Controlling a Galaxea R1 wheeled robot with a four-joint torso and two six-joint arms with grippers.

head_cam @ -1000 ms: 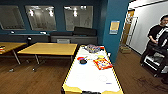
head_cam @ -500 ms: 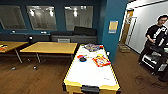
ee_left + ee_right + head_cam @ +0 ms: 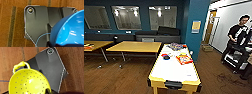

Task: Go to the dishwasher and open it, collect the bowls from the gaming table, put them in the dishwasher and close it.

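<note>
Carrying one blue bowl (image 3: 70, 31), one colander (image 3: 28, 83).

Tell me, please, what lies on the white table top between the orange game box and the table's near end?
In the head view, the gaming table shows bare white top from the orange game box down to its near yellow edge; nothing lies on that stretch.

Bright blue bowl (image 3: 70, 31); yellow colander (image 3: 29, 82) dotted with holes; white-topped, yellow-edged gaming table (image 3: 171, 71); brown wood floor (image 3: 114, 80).
</note>
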